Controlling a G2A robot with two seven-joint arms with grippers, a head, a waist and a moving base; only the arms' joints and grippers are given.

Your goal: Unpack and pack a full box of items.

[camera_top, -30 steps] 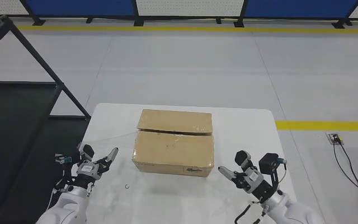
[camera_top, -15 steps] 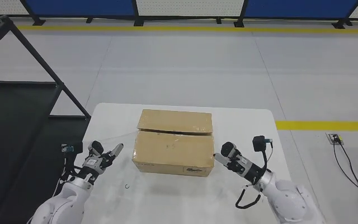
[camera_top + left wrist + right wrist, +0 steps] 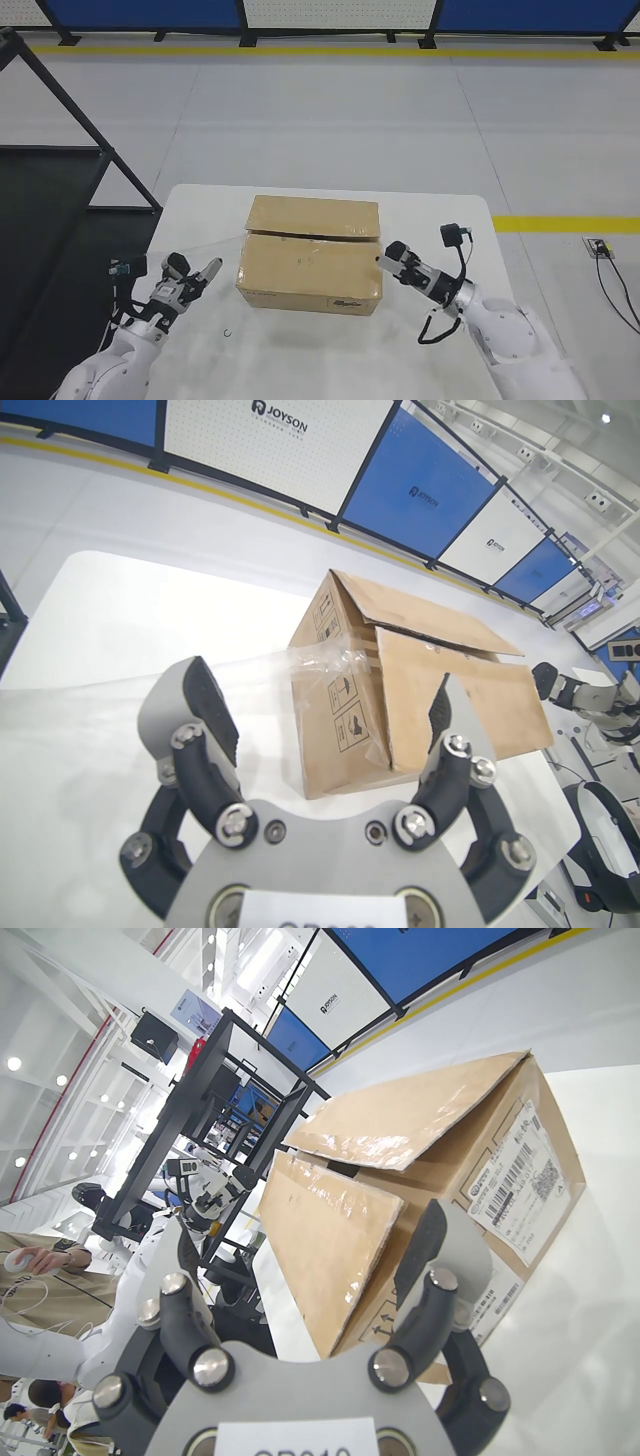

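A brown cardboard box [image 3: 312, 254] lies in the middle of the white table [image 3: 440, 215], its top flaps folded down with a slit between them. Loose clear tape hangs off its left end [image 3: 320, 657]. My left gripper [image 3: 192, 276] stands open a short way left of the box [image 3: 400, 680], empty. My right gripper [image 3: 393, 260] is open right at the box's near right corner, one finger [image 3: 425, 1238] against the box's end wall [image 3: 505, 1168] and the near flap's corner between the fingers.
A small dark ring [image 3: 229, 333] lies on the table in front of the left gripper. A black metal frame [image 3: 70, 130] stands off the table's left side. Bare tabletop lies in front of the box and to its right.
My right gripper has swung in from the table's front right up to the box's right end. My left gripper moved slightly towards the box and turned.
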